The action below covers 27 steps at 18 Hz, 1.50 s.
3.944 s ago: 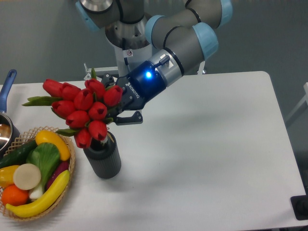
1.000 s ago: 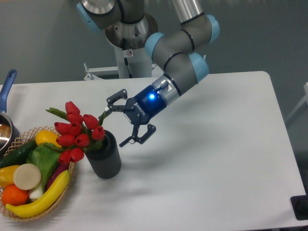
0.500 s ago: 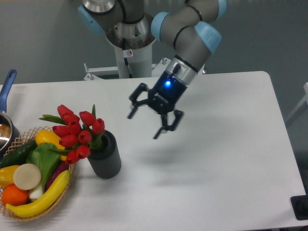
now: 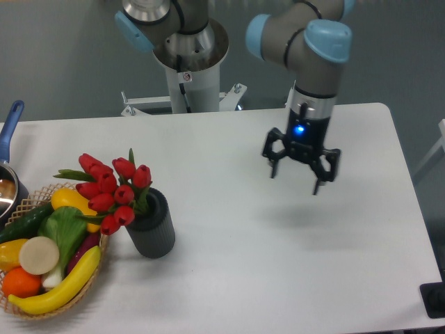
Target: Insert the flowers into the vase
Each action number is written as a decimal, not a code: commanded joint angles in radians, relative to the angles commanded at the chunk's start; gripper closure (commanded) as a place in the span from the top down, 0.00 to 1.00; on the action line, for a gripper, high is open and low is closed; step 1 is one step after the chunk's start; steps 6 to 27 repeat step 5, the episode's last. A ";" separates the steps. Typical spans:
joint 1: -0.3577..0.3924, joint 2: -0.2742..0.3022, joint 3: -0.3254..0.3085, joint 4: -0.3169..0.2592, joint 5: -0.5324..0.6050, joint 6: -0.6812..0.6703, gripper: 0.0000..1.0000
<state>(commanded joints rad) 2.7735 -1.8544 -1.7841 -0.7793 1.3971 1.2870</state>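
The flowers [image 4: 108, 192], a bunch of red tulip buds with green leaves, stand with their stems in the vase [image 4: 151, 226] and lean out to the left over the basket. The vase is a dark ribbed cylinder, upright on the white table at the left. My gripper [image 4: 300, 174] hangs open and empty above the table, well to the right of the vase, its fingers pointing down.
A wicker basket [image 4: 26, 204] with toy fruit and vegetables sits at the table's left front edge, close to the vase's left side. A blue-handled pot [image 4: 10, 132] shows at the far left edge. The robot's base column [image 4: 189, 76] stands behind the table.
The gripper let go of the flowers, which now sit in the vase, and has swung away to the right, turning to point down at a slant. The flowers settled slightly.
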 joint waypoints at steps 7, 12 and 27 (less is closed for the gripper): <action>-0.040 -0.081 0.038 0.000 0.130 0.003 1.00; -0.040 -0.081 0.038 0.000 0.130 0.003 1.00; -0.040 -0.081 0.038 0.000 0.130 0.003 1.00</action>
